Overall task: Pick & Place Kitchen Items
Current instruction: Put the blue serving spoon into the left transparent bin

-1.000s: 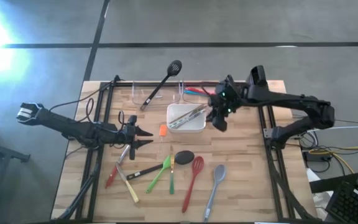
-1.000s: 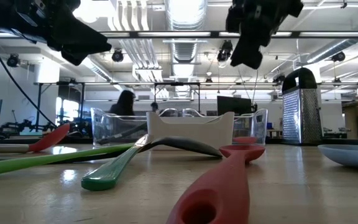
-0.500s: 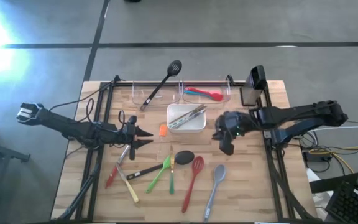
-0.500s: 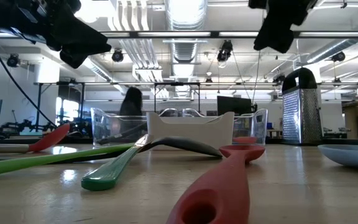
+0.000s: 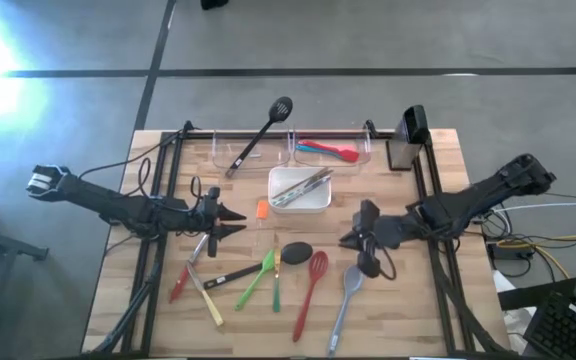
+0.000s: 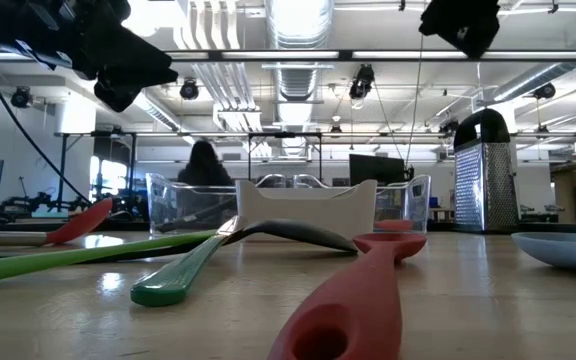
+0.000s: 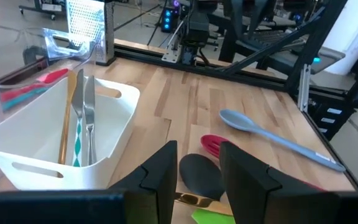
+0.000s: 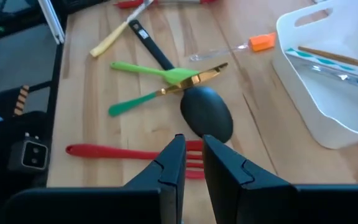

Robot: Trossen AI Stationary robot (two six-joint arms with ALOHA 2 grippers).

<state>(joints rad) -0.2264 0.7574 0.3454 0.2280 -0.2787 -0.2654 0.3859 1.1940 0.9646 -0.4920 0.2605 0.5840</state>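
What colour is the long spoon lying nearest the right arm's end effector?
Grey-blue spoon, best seen in the left wrist view.

Red slotted turner (image 5: 310,291), grey spoon (image 5: 345,300), green spatula (image 5: 256,278), white dish (image 5: 299,189), black slotted spoon (image 5: 261,133)

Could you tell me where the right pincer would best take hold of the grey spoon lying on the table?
Probably mid-handle, from straight above. The grey long-handled spoon lies flat on the wooden table, its slim handle bare with clear wood both sides. The right pincer hangs near its bowl, so its fingers should straddle the handle.
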